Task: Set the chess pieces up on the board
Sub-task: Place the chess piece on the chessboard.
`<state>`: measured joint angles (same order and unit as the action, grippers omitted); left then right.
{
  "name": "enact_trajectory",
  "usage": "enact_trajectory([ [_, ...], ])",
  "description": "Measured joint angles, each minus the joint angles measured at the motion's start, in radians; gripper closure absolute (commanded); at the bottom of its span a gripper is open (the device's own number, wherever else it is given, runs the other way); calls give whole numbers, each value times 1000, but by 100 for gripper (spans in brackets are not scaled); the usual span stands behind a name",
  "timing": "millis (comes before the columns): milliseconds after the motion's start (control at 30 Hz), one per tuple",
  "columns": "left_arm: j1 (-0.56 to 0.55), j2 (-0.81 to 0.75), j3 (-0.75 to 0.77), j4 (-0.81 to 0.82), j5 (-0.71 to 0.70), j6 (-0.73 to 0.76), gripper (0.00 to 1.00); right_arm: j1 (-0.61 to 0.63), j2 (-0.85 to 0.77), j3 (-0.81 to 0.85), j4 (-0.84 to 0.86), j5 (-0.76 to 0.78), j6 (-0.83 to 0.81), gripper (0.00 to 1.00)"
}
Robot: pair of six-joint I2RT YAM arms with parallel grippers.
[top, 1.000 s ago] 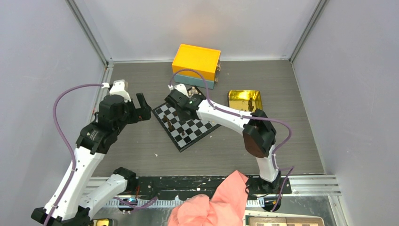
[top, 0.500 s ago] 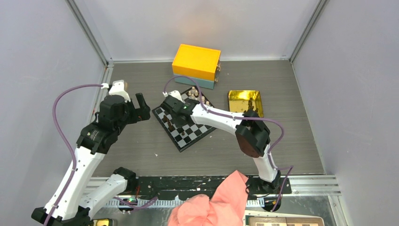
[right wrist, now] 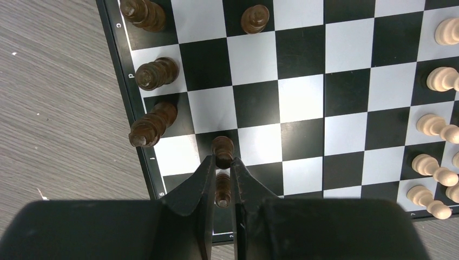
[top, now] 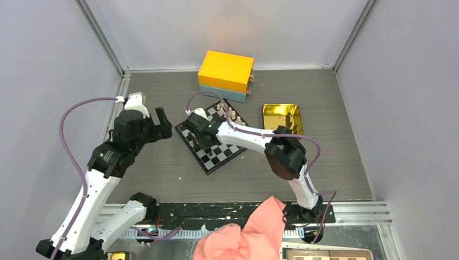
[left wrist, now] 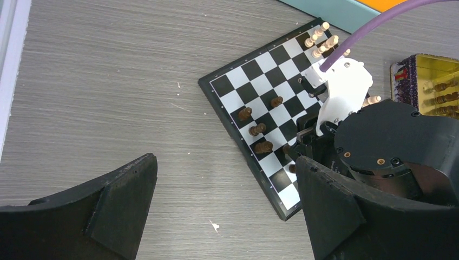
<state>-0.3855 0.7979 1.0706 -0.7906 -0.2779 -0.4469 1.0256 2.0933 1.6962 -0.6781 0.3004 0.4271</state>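
Observation:
The board (top: 217, 156) lies tilted at the table's middle, also seen in the right wrist view (right wrist: 308, 97) and the left wrist view (left wrist: 254, 70). Dark brown chess pieces (right wrist: 157, 73) stand along its left edge and light tan pieces (right wrist: 438, 78) along the far side (top: 227, 112). My right gripper (right wrist: 222, 161) hangs over the board's near-left corner (top: 197, 142), shut on a dark brown piece (right wrist: 222, 189). Another dark piece (right wrist: 222, 149) stands just past its tips. My left gripper (left wrist: 224, 189) is open above bare table left of the board (top: 162, 125).
A gold tin (top: 281, 116) right of the board holds more dark pieces (left wrist: 441, 92). An orange box (top: 225, 70) stands behind the board. Pink cloth (top: 243, 233) lies at the near edge, with a brown-and-cream board (top: 325, 254) beside it.
My right gripper has moved left and nearer across the board to its near-left corner, still shut on the dark piece. The left arm has hardly moved.

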Motion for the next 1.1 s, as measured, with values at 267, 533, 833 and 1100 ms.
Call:
enact_trajectory([
  [267,0,-6,-2,-1,0,-3,2,0,0,-10,12,-7,1,99],
  [533,0,-14,-10,-4,0,-18,2,5,0,-34,19,-6,1,96],
  [833,0,-17,-13,-9,0,-21,1,8,0,-50,32,-9,2,58],
  [1100,0,-17,-13,-8,1,-24,1,13,0,-57,26,-9,-8,56],
])
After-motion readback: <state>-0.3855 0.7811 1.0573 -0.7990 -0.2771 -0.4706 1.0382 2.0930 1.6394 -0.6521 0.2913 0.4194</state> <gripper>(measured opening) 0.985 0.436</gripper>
